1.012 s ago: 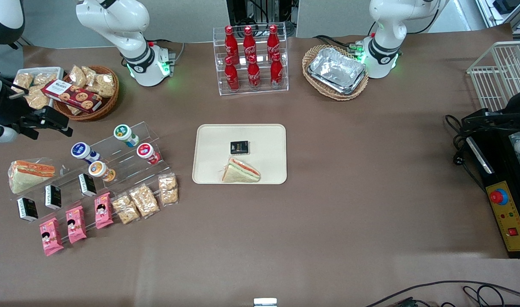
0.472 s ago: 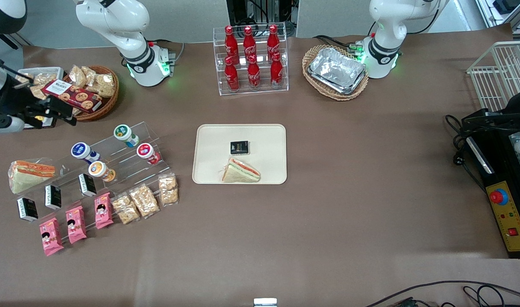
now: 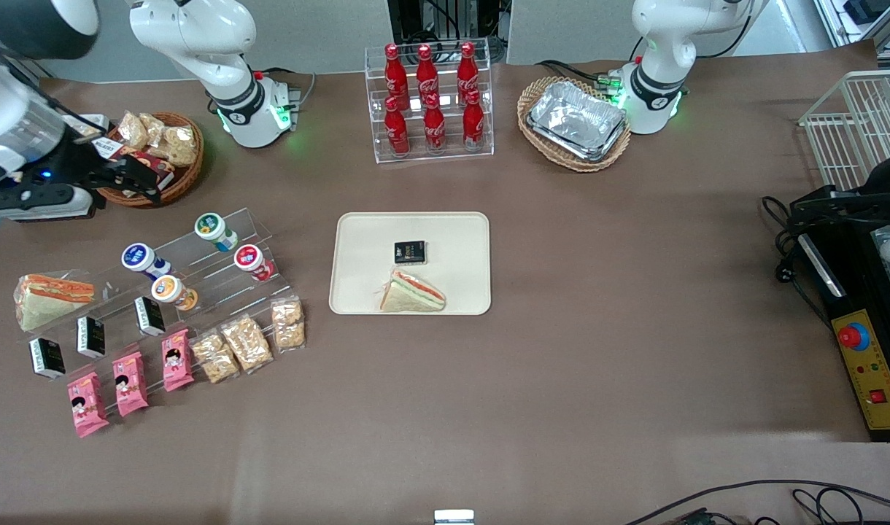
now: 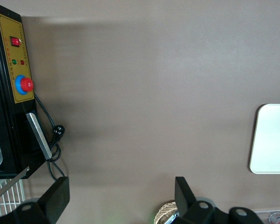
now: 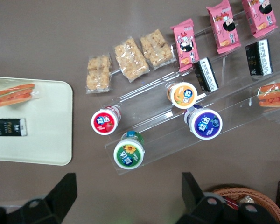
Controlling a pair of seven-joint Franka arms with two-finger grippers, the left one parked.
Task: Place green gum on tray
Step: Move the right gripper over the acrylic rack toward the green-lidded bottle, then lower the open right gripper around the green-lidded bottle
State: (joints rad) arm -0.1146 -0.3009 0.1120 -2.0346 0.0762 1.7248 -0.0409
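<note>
Gripper (image 3: 120, 179) hangs above the wicker basket (image 3: 175, 182), jaws apart, empty. Small green-lidded plastic gum bottle (image 5: 129, 153) on clear acrylic rack (image 5: 224, 100): probably light, rigid, slick; grasp across the lid, then cream rectangular tray (image 3: 456, 233).

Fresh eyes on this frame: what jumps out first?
The cream tray mid-table, already holding a wrapped sandwich and a small black packet. Next, the clear tiered rack toward the working arm's end, with the green gum on its highest step, near the blue-, red- and orange-lidded bottles. The end effector hangs open above the cookie basket, not yet over the gum.
</note>
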